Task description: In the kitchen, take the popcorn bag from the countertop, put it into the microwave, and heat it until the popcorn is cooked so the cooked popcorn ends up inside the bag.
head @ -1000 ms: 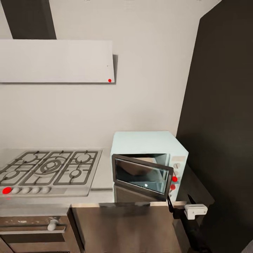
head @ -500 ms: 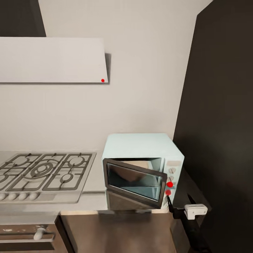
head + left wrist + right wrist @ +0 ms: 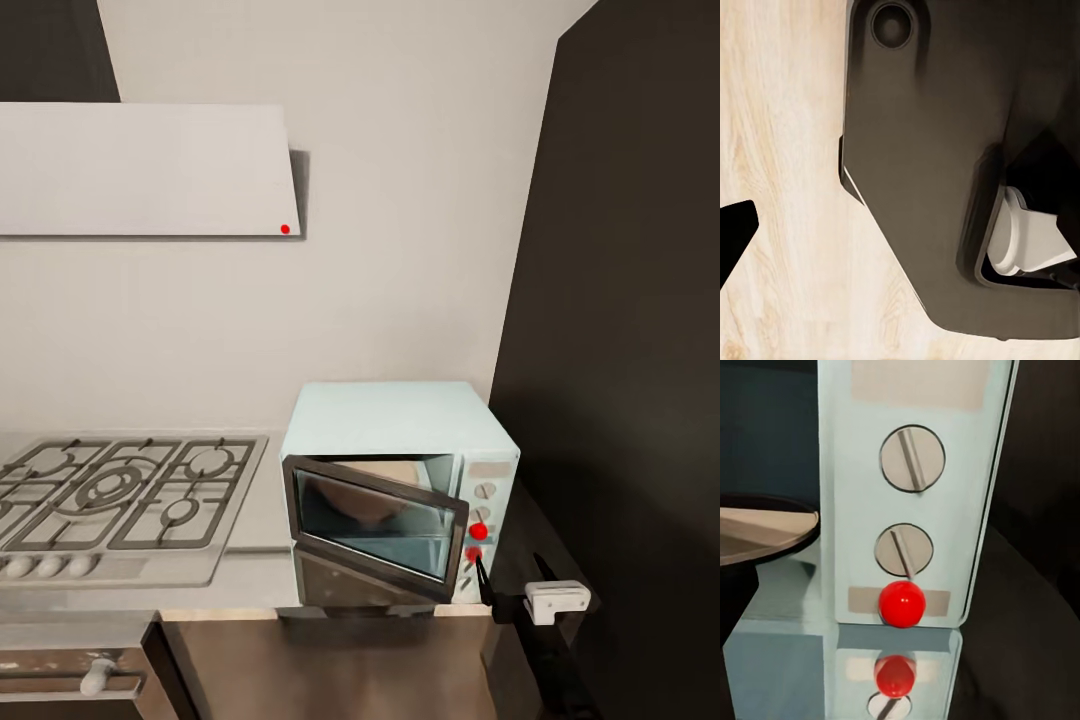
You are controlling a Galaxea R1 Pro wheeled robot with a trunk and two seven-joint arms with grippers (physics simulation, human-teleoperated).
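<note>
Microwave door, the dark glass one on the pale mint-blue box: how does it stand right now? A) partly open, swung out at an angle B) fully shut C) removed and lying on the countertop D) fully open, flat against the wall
A: in the head view the dark glass door of the pale mint-blue microwave hangs ajar at an angle, with the cavity showing behind its top edge.

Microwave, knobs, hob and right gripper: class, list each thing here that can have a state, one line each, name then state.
microwave: door ajar, partly swung open.
red light: showing red.
upper knob: pointer slightly tilted.
gas hob: no flame visible.
right gripper: at the control panel; open or shut unclear.
</note>
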